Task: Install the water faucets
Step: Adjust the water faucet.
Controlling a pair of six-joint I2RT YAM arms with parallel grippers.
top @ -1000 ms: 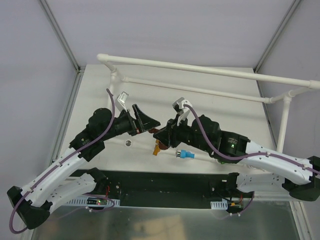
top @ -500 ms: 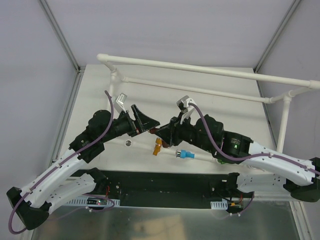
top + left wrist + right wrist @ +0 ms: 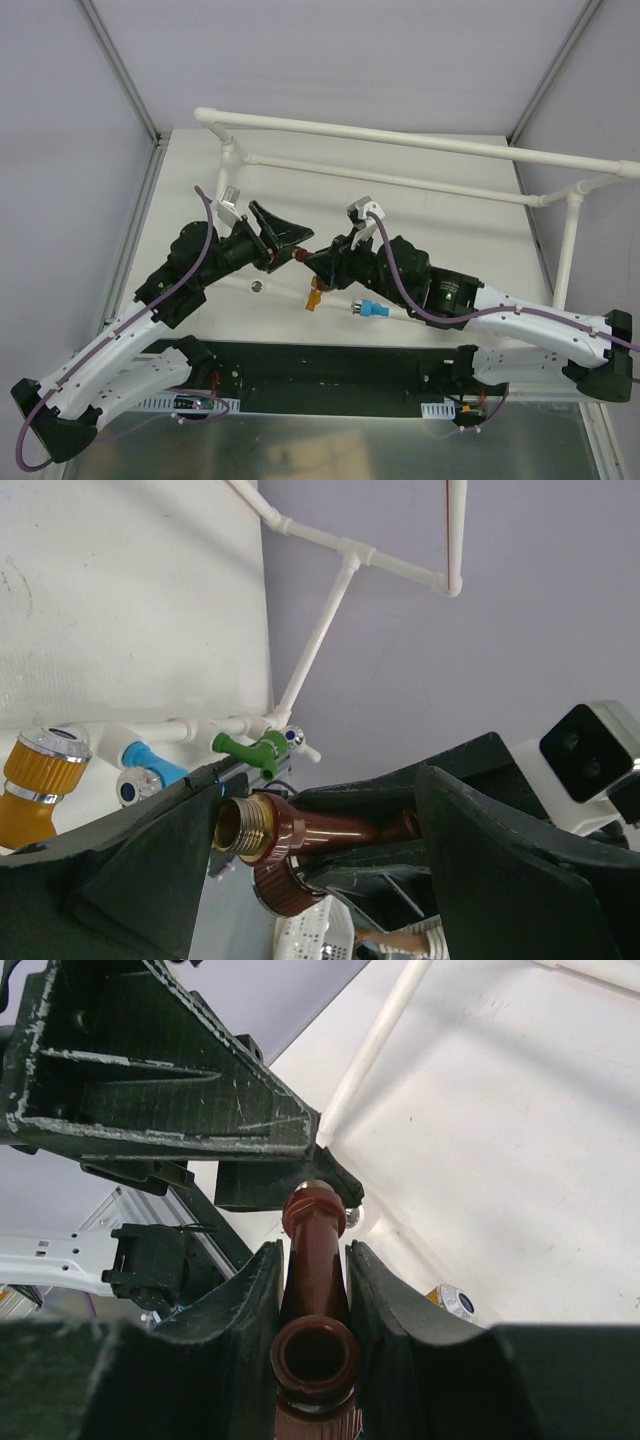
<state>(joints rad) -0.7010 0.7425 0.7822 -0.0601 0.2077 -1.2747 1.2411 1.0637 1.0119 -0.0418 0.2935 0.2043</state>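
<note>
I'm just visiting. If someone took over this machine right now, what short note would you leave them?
Left gripper: open, jaws either side of the brown faucet's threaded end.
Right gripper: shut on that faucet, held in the air.
Orange faucet, blue faucet, green faucet: down at the table, on a white pipe.
Done: brown one picked up.
Left: fitting the brown one; the other three look fitted.
</note>
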